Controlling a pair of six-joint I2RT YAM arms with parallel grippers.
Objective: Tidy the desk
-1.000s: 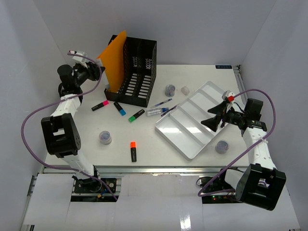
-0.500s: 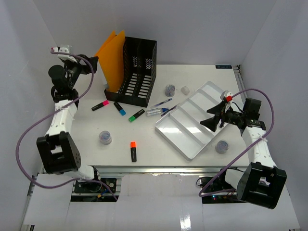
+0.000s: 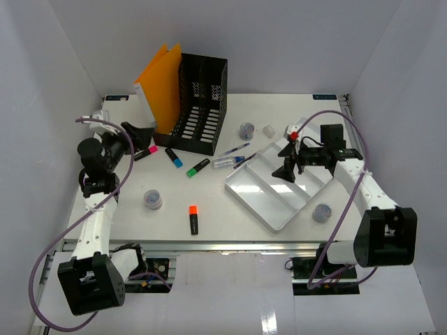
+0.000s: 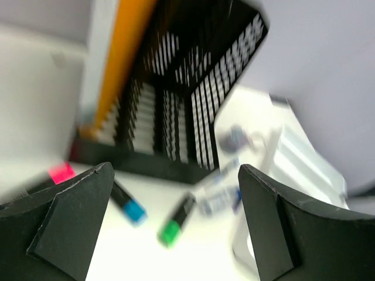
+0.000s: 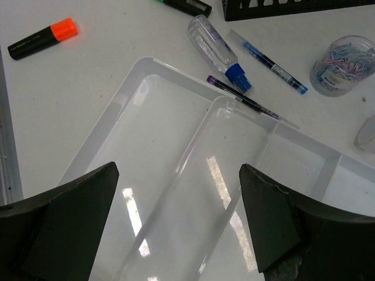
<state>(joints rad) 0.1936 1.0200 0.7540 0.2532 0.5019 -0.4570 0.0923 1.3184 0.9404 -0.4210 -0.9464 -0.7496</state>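
The desk (image 3: 230,209) is a white tabletop strewn with markers. An orange folder (image 3: 162,84) stands upright at the left end of the black mesh file holder (image 3: 202,101). My left gripper (image 3: 140,135) hovers open and empty left of the holder, above a pink highlighter (image 3: 147,151). Its blurred wrist view shows the holder (image 4: 187,88), a blue highlighter (image 4: 132,208) and a green highlighter (image 4: 176,225) beyond the left gripper (image 4: 174,170). My right gripper (image 3: 288,162) hangs open and empty over the white compartment tray (image 3: 255,195); in its wrist view the right gripper (image 5: 179,170) spans a tray divider (image 5: 193,152).
An orange highlighter (image 3: 193,218) lies near the front edge. Pens (image 3: 234,150) and a small clear bottle (image 3: 225,162) lie by the tray's left corner. Clip jars stand at the left (image 3: 153,199), the back (image 3: 247,130) and the right front (image 3: 322,212).
My left gripper opened, let go of the orange folder and swung toward the front on the desk's left side. The right gripper moved left and farther over the tray.
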